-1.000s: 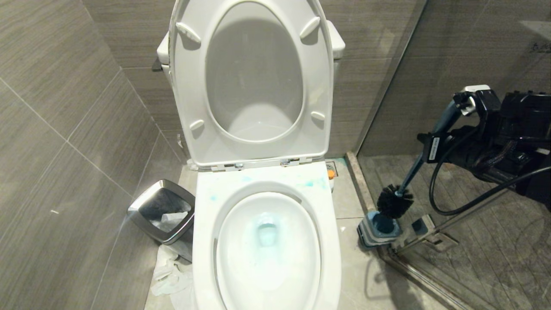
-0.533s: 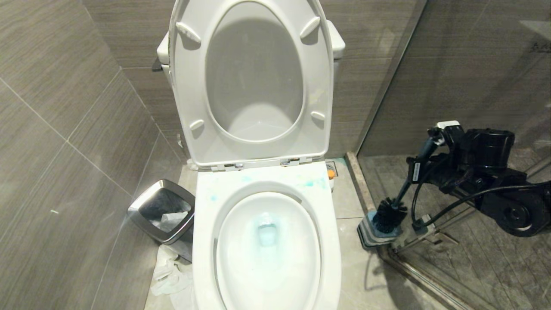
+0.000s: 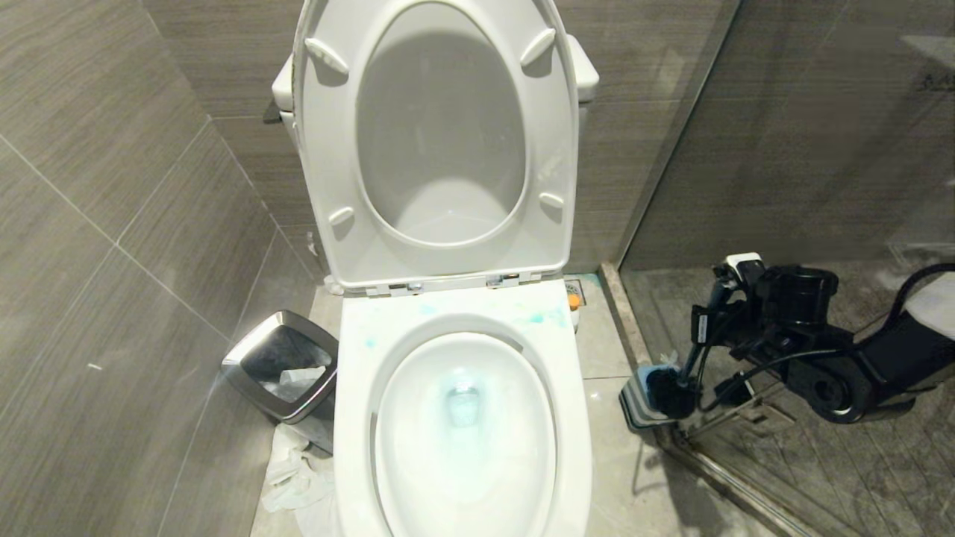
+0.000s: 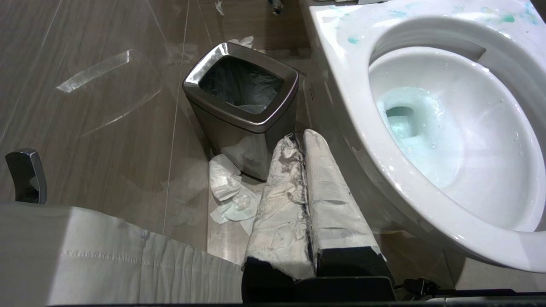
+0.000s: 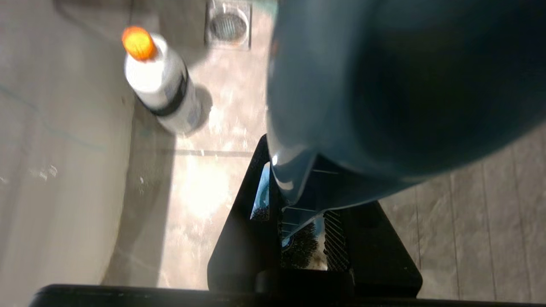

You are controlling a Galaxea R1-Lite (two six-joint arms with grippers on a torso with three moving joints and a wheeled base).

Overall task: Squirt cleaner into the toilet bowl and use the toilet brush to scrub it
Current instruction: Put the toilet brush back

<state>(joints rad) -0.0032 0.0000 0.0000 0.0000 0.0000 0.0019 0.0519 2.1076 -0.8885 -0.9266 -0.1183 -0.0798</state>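
The white toilet bowl (image 3: 351,418) fills the middle of the head view, seat and lid raised. Turquoise cleaner (image 3: 536,318) smears its back rim and tints the water (image 4: 409,123). To the bowl's right, my right gripper (image 3: 707,328) is shut on the dark teal handle of the toilet brush (image 3: 694,356). Its black bristle head (image 3: 669,393) sits down in the grey-blue holder (image 3: 634,388). In the right wrist view the handle (image 5: 384,85) runs between the black fingers (image 5: 234,230) to the bristles (image 5: 298,249). My left gripper (image 4: 300,138), fingers wrapped in white, hangs shut and empty beside the bowl's rim (image 4: 426,238).
A chrome-rimmed waste bin (image 3: 280,365) stands left of the bowl with crumpled tissue (image 4: 226,187) on the floor by it. A white bottle with an orange cap (image 5: 158,89) stands near a floor drain (image 5: 228,23). A glass shower partition (image 3: 675,142) and its sill (image 3: 623,313) are on the right.
My right arm has come down and towards the bowl with the brush. The bristle head, which hung just above the holder, now sits inside it. The left arm has not moved.
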